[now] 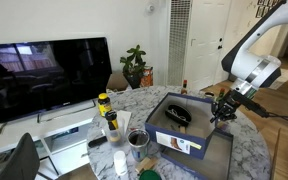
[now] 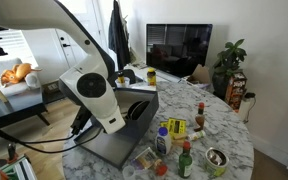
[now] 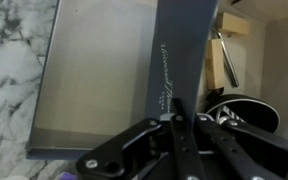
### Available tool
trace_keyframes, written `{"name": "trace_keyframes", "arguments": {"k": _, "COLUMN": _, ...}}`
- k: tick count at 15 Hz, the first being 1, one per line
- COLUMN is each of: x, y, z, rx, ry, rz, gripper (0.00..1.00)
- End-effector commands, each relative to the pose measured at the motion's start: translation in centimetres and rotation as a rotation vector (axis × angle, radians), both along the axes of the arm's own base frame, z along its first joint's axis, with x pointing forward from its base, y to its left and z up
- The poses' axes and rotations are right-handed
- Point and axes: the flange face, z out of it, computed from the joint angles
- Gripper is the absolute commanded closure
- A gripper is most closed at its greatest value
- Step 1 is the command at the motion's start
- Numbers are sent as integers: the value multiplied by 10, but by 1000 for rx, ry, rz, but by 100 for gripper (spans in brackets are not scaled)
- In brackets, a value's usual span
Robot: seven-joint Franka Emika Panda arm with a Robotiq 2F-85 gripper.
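A dark grey open box [image 1: 189, 138] stands on the round marble table [image 1: 246, 150] and holds a black object [image 1: 178, 115]. In an exterior view my gripper [image 1: 222, 110] is at the box's right edge. In the wrist view the gripper [image 3: 174, 122] is shut on a thin upright dark panel of the box [image 3: 179, 50] that bears script lettering. The grey box floor [image 3: 89, 80] lies on one side of the panel; a black rounded object [image 3: 242, 108] and a wooden piece [image 3: 224, 60] lie on the other. In an exterior view the arm [image 2: 92, 90] hides part of the box [image 2: 124, 135].
Bottles [image 1: 108, 110], a tin can [image 1: 137, 140] and small packets [image 2: 174, 128] crowd the table next to the box. More bottles [image 2: 185, 160] and a can [image 2: 216, 160] stand near the table edge. A TV [image 1: 44, 75] and a potted plant [image 1: 134, 65] stand behind.
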Motion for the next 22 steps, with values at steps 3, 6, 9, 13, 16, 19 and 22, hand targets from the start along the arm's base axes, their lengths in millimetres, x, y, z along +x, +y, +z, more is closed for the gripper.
{"name": "trace_keyframes", "arguments": {"k": 3, "x": -14, "y": -10, "z": -23, "rx": 27, "ry": -17, "rz": -6, "gripper": 99}}
{"name": "trace_keyframes", "arguments": {"k": 6, "x": -23, "y": -17, "z": -39, "rx": 22, "ry": -1, "rz": -3, "gripper": 99}}
{"name": "trace_keyframes", "arguments": {"k": 9, "x": -29, "y": -25, "z": -46, "rx": 27, "ry": -18, "rz": -23, "gripper": 99}}
{"name": "trace_keyframes", "arguments": {"k": 13, "x": -31, "y": -22, "z": -50, "rx": 29, "ry": -38, "rz": -9, "gripper": 99}}
{"name": "trace_keyframes", "arguments": {"k": 16, "x": -26, "y": -12, "z": -49, "rx": 70, "ry": -38, "rz": 0, "gripper": 99}}
{"name": "trace_keyframes", "arguments": {"k": 19, "x": -21, "y": -3, "z": -48, "rx": 131, "ry": -32, "rz": 1, "gripper": 99}}
{"name": "trace_keyframes", "arguments": {"k": 22, "x": -17, "y": -2, "z": -44, "rx": 180, "ry": -45, "rz": -21, "gripper": 99}}
